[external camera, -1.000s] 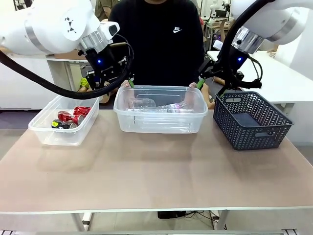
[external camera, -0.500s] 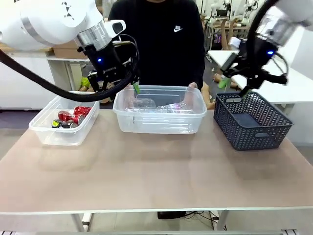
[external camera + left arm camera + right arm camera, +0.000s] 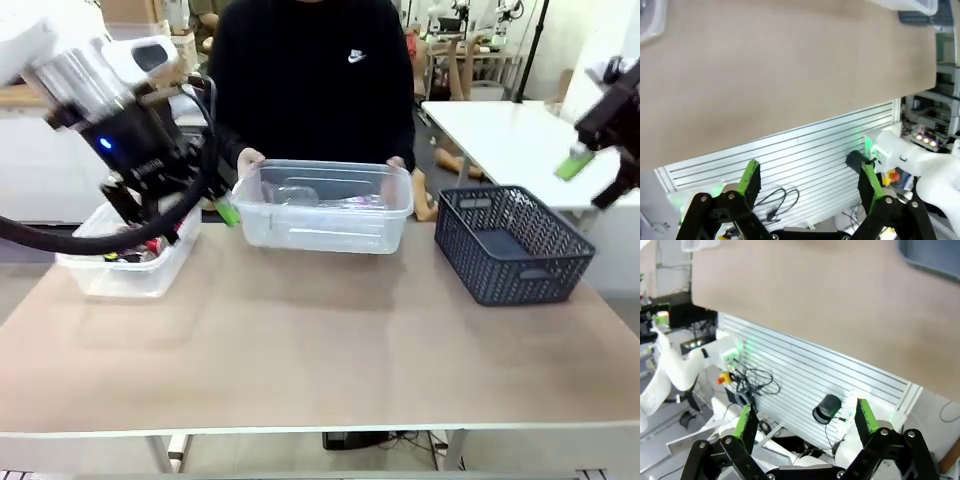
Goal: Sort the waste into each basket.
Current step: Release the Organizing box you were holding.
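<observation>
You see the left pincer motion-blurred, hiding much of the left tub and its red cans. The right pincer is blurred and cut off by the picture's edge.

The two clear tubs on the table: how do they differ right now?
The left tub holds red cans; the middle tub holds clear bottles. The left tub sits on the table untouched, with the left gripper in front of it; the person's hands grip the middle tub. Both are clear plastic with rounded corners.
</observation>
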Available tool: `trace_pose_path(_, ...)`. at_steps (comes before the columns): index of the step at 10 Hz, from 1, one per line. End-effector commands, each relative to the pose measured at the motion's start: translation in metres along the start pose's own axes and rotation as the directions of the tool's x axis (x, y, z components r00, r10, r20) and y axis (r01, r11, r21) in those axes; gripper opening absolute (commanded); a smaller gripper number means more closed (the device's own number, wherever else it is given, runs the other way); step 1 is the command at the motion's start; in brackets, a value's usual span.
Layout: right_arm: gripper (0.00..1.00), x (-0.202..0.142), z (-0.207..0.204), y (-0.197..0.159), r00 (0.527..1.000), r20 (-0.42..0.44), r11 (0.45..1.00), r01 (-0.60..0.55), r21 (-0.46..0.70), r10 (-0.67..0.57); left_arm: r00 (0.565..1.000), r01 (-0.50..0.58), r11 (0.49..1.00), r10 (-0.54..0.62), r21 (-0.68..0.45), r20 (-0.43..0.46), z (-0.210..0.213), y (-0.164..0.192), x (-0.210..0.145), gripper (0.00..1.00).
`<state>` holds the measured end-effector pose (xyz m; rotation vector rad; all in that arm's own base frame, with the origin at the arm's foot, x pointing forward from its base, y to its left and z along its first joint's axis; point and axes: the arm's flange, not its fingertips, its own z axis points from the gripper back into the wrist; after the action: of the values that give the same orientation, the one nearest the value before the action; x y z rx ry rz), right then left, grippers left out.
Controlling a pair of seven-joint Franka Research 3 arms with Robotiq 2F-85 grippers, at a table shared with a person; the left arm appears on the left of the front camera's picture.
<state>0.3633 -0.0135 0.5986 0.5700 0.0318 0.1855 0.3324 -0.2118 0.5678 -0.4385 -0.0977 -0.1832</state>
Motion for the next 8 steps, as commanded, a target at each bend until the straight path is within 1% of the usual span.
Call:
trace_pose_path(1,1.00,0.007,0.010,0.007,1.000,-0.005,1.000,-0.017,-0.003,0.017,1.000,0.012,0.999,-0.012,-0.034,0.003,0.012,-0.008,0.014,1.00)
trace_pose_path(2,1.00,0.000,0.000,0.000,1.000,0.000,1.000,0.000,0.000,0.000,1.000,0.000,1.000,0.000,0.000,0.000,0.000,0.000,0.000,1.00)
trace_pose_path(3,1.00,0.002,0.003,0.004,0.998,-0.059,0.979,-0.003,0.203,0.016,0.980,0.060,0.959,-0.109,-0.278,-0.165,0.006,0.002,0.006,1.00)
trace_pose_path(4,1.00,-0.004,0.029,-0.009,0.991,-0.122,0.852,0.108,0.511,-0.052,0.978,0.015,0.844,-0.124,-0.536,-0.169,0.031,0.027,0.002,1.00)
trace_pose_path(5,1.00,-0.008,0.054,-0.028,0.960,-0.204,0.659,0.282,0.697,-0.194,0.984,-0.009,0.618,-0.136,-0.786,-0.118,0.060,0.060,-0.007,1.00)
trace_pose_path(6,1.00,-0.010,0.069,-0.048,0.925,-0.288,0.471,0.375,0.799,-0.248,0.998,-0.009,0.433,-0.054,-0.901,-0.036,0.077,0.093,-0.014,1.00)
trace_pose_path(7,1.00,-0.009,0.074,-0.067,0.898,-0.335,0.315,0.417,0.853,-0.284,1.000,-0.008,0.319,0.011,-0.948,-0.005,0.081,0.112,-0.016,1.00)
trace_pose_path(8,1.00,-0.006,0.074,-0.084,0.880,-0.355,0.242,0.436,0.867,-0.314,0.999,-0.022,0.241,0.031,-0.970,-0.014,0.078,0.125,-0.013,1.00)
